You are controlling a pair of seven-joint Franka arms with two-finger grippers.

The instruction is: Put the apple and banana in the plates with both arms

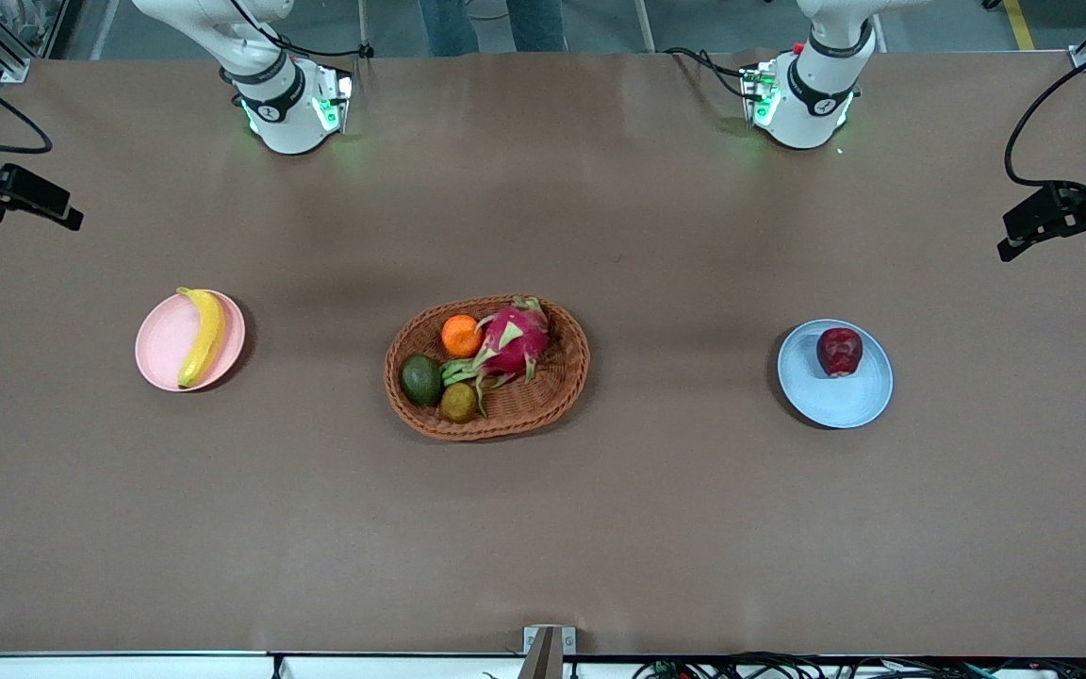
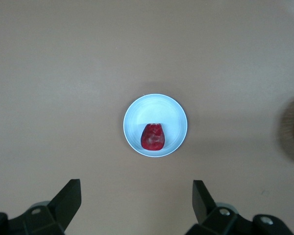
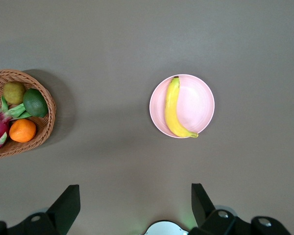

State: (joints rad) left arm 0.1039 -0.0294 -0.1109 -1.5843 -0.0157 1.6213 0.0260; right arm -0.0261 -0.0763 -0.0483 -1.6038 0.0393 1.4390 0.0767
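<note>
Both hands hang high with fingers spread wide and nothing between them: the left hand is over the blue plate, the right hand over the pink plate.

Taking the wicker basket at the middle of the surface as the landmark, the pink plate sits well apart from it toward the right arm's end, the blue plate well apart toward the left arm's end. The banana lies along the pink plate, its stem end resting at the rim. The apple sits inside the blue plate, off-centre.

By my reading both fruits are placed, so what remains is to stay clear. To do that well, keep each hand high and spread, and avoid any sweep low across a plate.

The banana is long, curved and smooth yellow; it should lie stable. The apple is round, glossy dark red, and could roll on the shallow matte dish if nudged. The basket is oval woven brown cane holding an orange, a pink dragon fruit with green scales, and two greenish fruits. The surface is plain brown and flat
</note>
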